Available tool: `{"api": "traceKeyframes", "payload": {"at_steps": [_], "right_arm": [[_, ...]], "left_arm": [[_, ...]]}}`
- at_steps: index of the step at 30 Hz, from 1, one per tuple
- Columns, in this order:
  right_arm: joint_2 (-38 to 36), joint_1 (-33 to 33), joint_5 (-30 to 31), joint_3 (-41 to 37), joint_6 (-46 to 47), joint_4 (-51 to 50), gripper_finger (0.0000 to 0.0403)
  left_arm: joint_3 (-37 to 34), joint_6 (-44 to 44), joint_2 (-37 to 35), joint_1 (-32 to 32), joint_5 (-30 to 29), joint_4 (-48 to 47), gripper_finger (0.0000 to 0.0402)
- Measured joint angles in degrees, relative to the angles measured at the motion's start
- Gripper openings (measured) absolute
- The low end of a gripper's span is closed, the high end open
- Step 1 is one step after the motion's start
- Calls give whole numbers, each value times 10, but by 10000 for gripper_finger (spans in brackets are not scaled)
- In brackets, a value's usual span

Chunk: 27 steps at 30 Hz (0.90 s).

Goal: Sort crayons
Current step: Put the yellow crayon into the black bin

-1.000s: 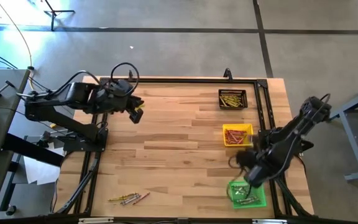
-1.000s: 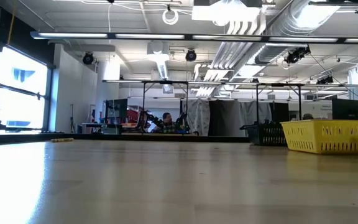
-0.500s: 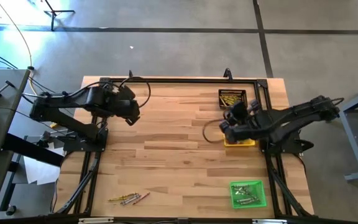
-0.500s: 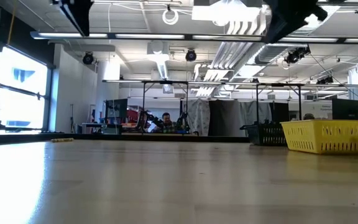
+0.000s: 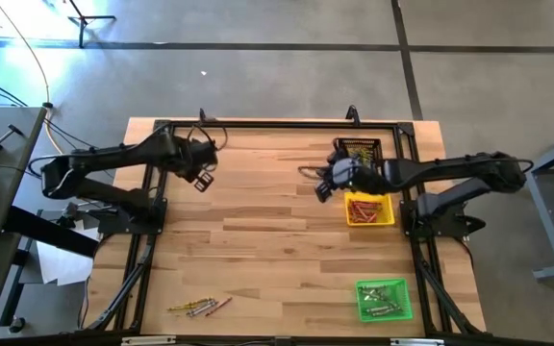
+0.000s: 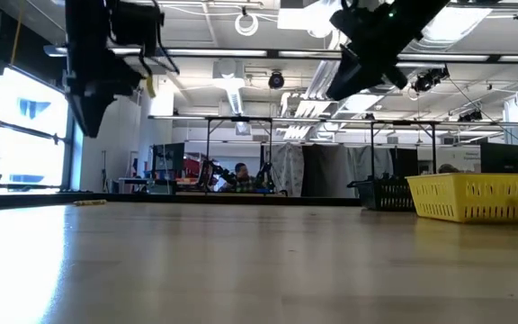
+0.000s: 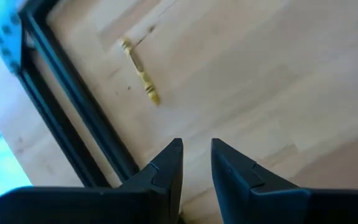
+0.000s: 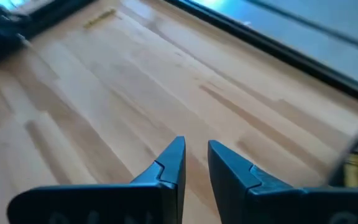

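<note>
In the high view, the left end effector (image 5: 200, 180) is hanging over the table's (image 5: 258, 250) upper left, fingers slightly apart and empty. Loose crayons (image 5: 200, 307) are lying at lower left, likely awaiting sorting. The right end effector (image 5: 323, 185) is reaching leftward beside the yellow tray (image 5: 385, 219), fingers narrowly parted, holding nothing. Sorted crayons are filling the trays at right.

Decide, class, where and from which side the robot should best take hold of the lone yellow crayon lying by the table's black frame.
Probably at its middle, from above. The yellow crayon lies flat on the table, a thin stick with bare wood on both long sides, so fingers can close across its width. The black frame runs close beside it, so a sideways approach looks cramped. The left hand is nearest.
</note>
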Motion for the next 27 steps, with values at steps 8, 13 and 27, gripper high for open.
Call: {"api": "traceKeyframes", "payload": {"at_steps": [8,13,27], "right_arm": [[0,-71,-99,-19,14,71,52],[0,-75,-99,-19,14,72,52],[0,-75,-40,-19,16,89,110]], "left_arm": [[-62,27,0,131,49,111,70],[-69,94,1,179,61,132,70],[-69,199,2,268,104,246,98]]}}
